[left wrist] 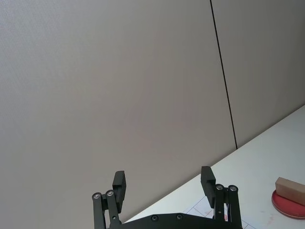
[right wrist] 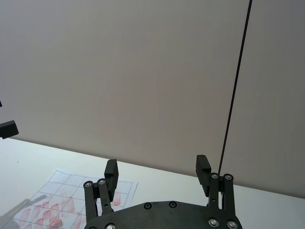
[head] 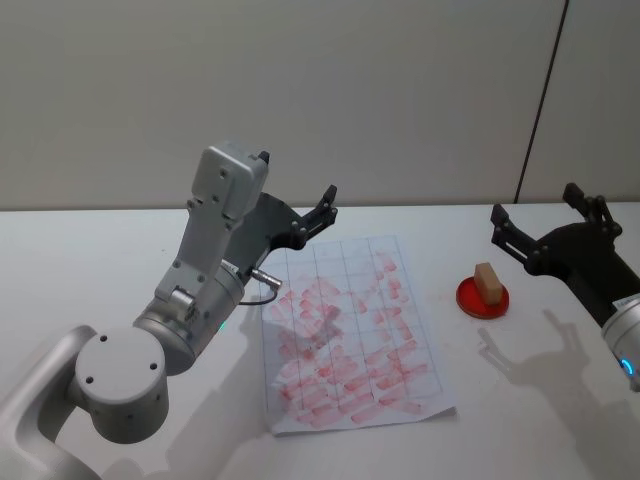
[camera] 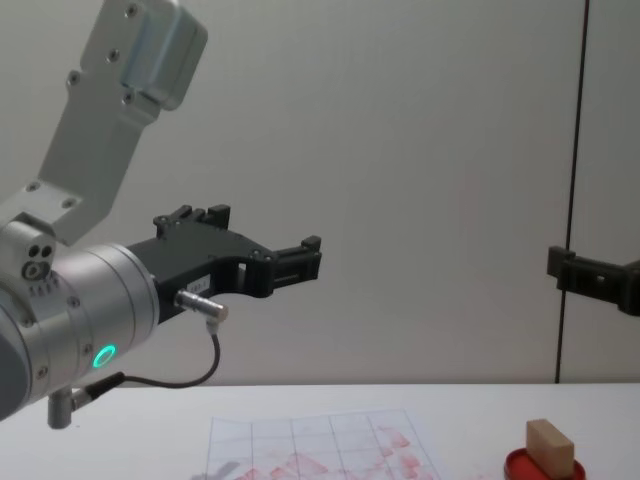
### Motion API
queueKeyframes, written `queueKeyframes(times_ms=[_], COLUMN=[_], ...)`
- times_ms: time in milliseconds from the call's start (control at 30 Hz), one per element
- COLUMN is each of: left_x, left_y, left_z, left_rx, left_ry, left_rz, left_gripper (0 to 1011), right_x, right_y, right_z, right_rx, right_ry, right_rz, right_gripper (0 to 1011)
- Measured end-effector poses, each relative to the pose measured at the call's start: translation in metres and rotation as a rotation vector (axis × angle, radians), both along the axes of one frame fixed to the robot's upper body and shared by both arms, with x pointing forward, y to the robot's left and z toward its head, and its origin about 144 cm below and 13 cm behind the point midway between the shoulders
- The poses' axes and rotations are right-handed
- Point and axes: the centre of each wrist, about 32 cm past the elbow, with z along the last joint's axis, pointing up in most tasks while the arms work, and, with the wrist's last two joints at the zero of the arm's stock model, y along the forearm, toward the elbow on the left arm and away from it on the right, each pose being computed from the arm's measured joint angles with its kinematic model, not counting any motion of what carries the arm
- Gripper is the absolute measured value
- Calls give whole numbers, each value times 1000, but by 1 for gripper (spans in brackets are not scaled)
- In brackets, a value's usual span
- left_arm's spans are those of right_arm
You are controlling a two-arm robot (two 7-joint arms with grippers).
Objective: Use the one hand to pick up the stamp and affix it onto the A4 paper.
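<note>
Reaching up from the left, a silver-white arm with a green glowing ring holds the left gripper (head: 322,208) in the air above the far left corner of the A4 paper (head: 350,330). Its two black fingers are spread apart and hold nothing. The A4 paper lies flat on a white table (head: 100,260). It is a white sheet with a faint grid, and many squares are smeared with red-pink marks. Near the paper's right edge, not touching it, sits a round red ink pad (head: 468,299). The stamp (head: 487,283), a small tan wooden block, stands on top of that pad. Farther right of the paper, beyond the pad, the right gripper (head: 535,207) hovers above the table on an arm with a blue glowing ring. Its black fingers are spread wide and empty, clear of the stamp.
</note>
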Motion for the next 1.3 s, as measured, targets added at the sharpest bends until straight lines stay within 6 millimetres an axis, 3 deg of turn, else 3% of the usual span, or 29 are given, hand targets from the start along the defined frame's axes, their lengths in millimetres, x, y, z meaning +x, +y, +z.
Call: queueKeyframes(times_ms=[1300], left_x=[0], left_y=[0], left_z=[0], left_rx=[0], left_ry=[0], left_rz=[0], left_gripper=[1001], right_x=[1], right_y=[1], right_z=[1], right_rx=[-4], right_ry=[13], right_rz=[-8], right_gripper=[1001])
